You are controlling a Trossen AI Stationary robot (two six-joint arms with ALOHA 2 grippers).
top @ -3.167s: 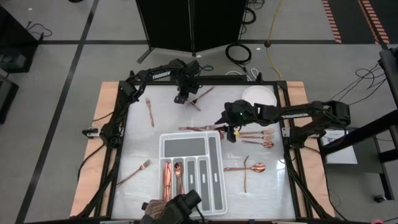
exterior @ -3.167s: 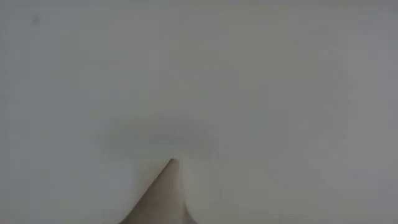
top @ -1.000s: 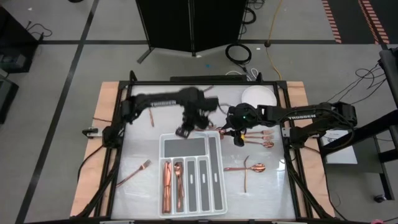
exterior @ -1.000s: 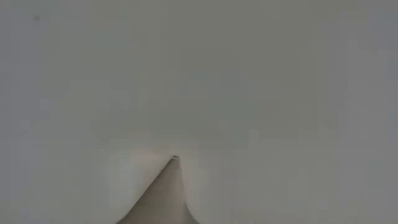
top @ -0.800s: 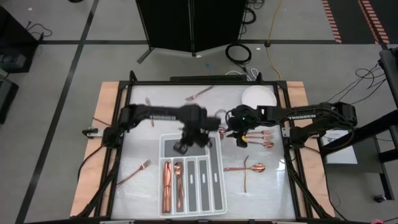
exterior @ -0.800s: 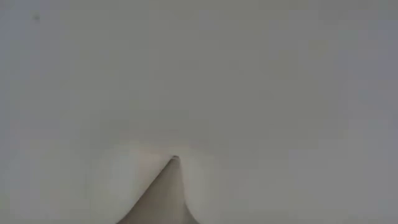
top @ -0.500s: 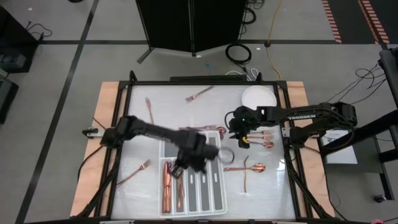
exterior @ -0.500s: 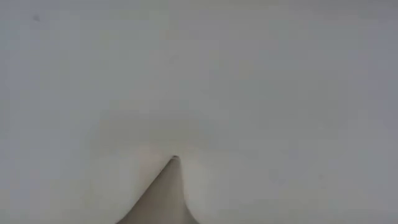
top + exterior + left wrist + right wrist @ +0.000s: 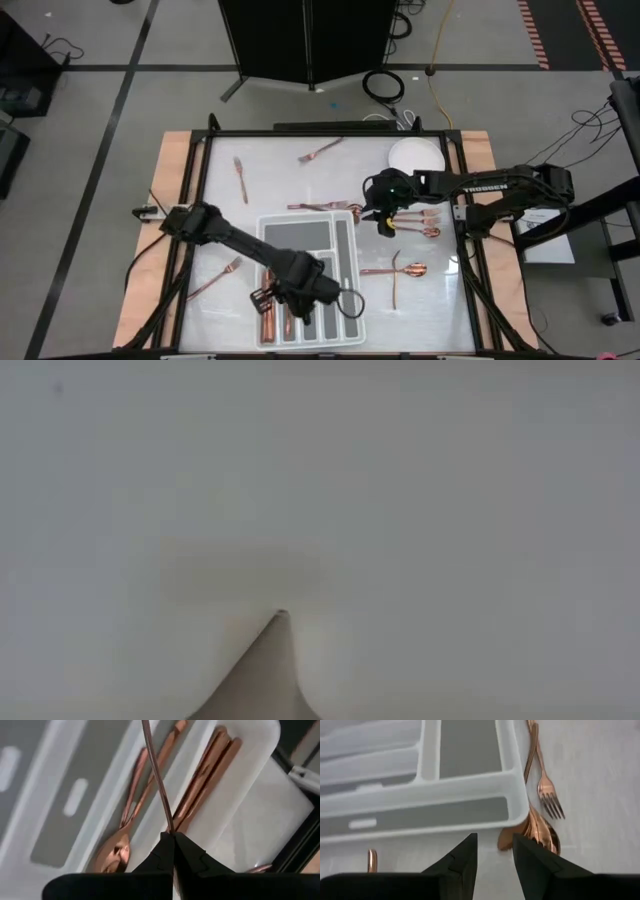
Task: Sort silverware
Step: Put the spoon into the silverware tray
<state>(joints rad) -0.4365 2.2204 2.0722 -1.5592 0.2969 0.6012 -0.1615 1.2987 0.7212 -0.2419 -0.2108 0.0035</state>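
Observation:
My left gripper (image 9: pixel 264 298) hangs over the near left part of the white divided tray (image 9: pixel 345 318), shut on a slim copper piece (image 9: pixel 159 775). Below it, copper knives (image 9: pixel 206 775) and a spoon (image 9: pixel 116 851) lie in the tray's left compartments. My right gripper (image 9: pixel 385 222) is open, low beside the tray's far right corner (image 9: pixel 516 805), with a fork (image 9: pixel 547 787) and spoons (image 9: pixel 540 834) lying on the table just ahead of it. More forks (image 9: pixel 240 178), a spoon (image 9: pixel 408 270) and a knife (image 9: pixel 397 288) lie scattered on the table. My left gripper pinches the slim copper piece at one end of its stem (image 9: pixel 170 825), between the two fingertips (image 9: pixel 162 845). It comes from above. The piece runs on past the fingers, lifted clear above the tray; its other end is out of the picture.
A round white plate (image 9: pixel 415 154) sits at the far right. Copper pieces lie along the tray's far edge (image 9: pixel 320 207), and forks lie to the right of my right gripper (image 9: pixel 425 222). A fork (image 9: pixel 222 274) lies left of the tray. The low view shows only a pale blur.
My left arm has swept from the tray's far edge toward the table's near edge, carrying the copper piece over the tray to its near left compartments. My right gripper has stayed by the tray's far right corner.

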